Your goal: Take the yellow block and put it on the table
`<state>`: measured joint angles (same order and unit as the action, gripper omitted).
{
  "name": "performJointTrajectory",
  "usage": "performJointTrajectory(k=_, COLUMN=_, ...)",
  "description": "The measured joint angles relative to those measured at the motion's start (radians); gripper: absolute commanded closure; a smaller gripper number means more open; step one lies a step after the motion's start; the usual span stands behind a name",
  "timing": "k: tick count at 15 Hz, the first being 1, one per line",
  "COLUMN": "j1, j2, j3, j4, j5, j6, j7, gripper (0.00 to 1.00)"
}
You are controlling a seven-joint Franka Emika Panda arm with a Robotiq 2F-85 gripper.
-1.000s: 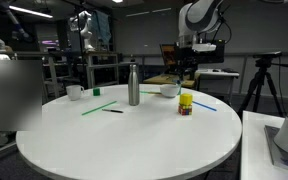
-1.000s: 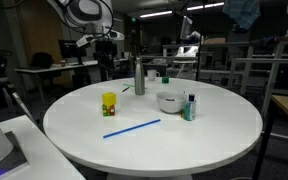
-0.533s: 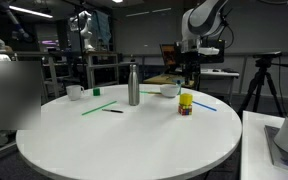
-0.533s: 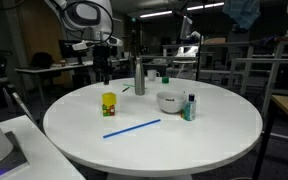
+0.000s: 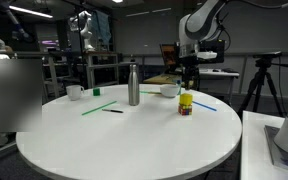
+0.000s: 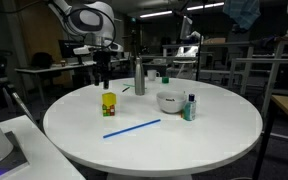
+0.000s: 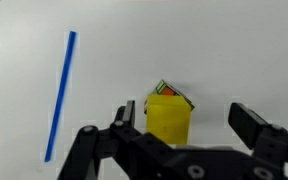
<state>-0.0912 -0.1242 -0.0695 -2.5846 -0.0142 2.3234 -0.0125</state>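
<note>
The yellow block point(image 7: 168, 118) sits on top of a multicoloured cube point(image 7: 178, 97) on the round white table point(image 5: 124, 140). It also shows in both exterior views point(image 5: 186, 99) point(image 6: 109, 98). My gripper point(image 7: 185, 118) is open and hangs above the block, with the block between its jaws, nearer the left one, in the wrist view. In both exterior views the gripper point(image 5: 188, 78) point(image 6: 103, 78) is a little above the stack, not touching it.
A blue straw point(image 7: 60, 94) lies right of the stack. A steel bottle point(image 5: 134, 84), a white bowl point(image 6: 169, 101), a small bottle point(image 6: 191, 106), a green straw point(image 5: 97, 106), a black pen point(image 5: 114, 111) and a white cup point(image 5: 74, 93) stand on the table.
The arm has moved over the stack and lowered toward the yellow block. The gripper stays open. The block has not moved.
</note>
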Motion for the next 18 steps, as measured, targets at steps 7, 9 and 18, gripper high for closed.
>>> performJointTrajectory(k=7, j1=0.023, j2=0.095, j3=0.01, j4=0.074, j5=-0.007, j6=0.0, j7=0.0, gripper=0.0)
performJointTrajectory(k=9, j1=0.024, j2=0.116, j3=0.01, j4=0.09, j5=-0.011, j6=-0.001, j7=-0.001, gripper=0.0)
performJointTrajectory(k=18, j1=0.023, j2=0.186, j3=0.008, j4=0.131, j5=-0.048, j6=-0.001, j7=-0.003, gripper=0.0)
